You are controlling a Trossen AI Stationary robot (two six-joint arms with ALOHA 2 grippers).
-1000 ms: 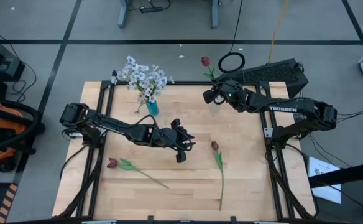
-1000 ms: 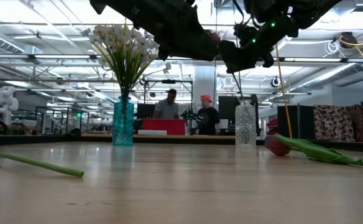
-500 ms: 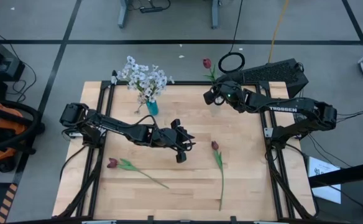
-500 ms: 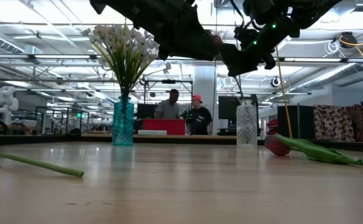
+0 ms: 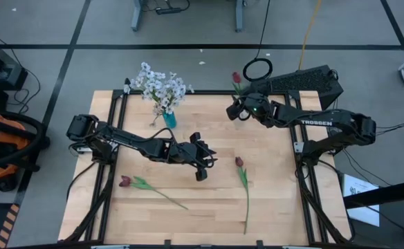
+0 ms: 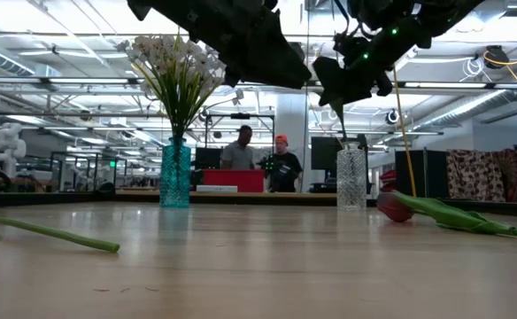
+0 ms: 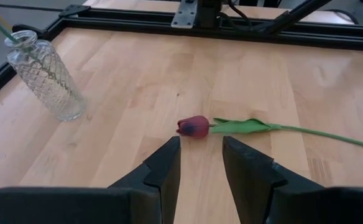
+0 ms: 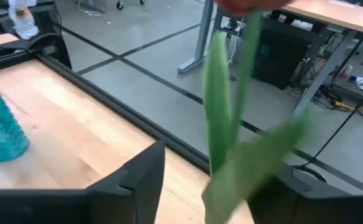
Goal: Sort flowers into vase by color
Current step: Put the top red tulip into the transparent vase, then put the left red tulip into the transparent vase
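Note:
My right gripper hangs open over the clear glass vase near the table's far edge. A dark red tulip stands up between its fingers, the stem entering the vase's mouth. My left gripper is open above mid-table, its fingers facing a red tulip lying flat. Another tulip lies near the left front. The white sprays stand in the teal vase. My right gripper's fingers stand apart on either side of the tulip's stem, level above the vase. One finger is clear of the stem. A leaf covers the other finger, so I cannot tell whether it touches. The tulip stands tilted.
A black frame rail edges the table's far side. A bulky black case and a cable loop lie beyond it. Two people stand in the room behind. Bare wood shows in front of the left gripper and along the near edge.
The tulip at the right gripper has sunk and tipped, its bud now lower and closer to the gripper. The right gripper has shifted slightly toward the table's right. The left arm has kept still.

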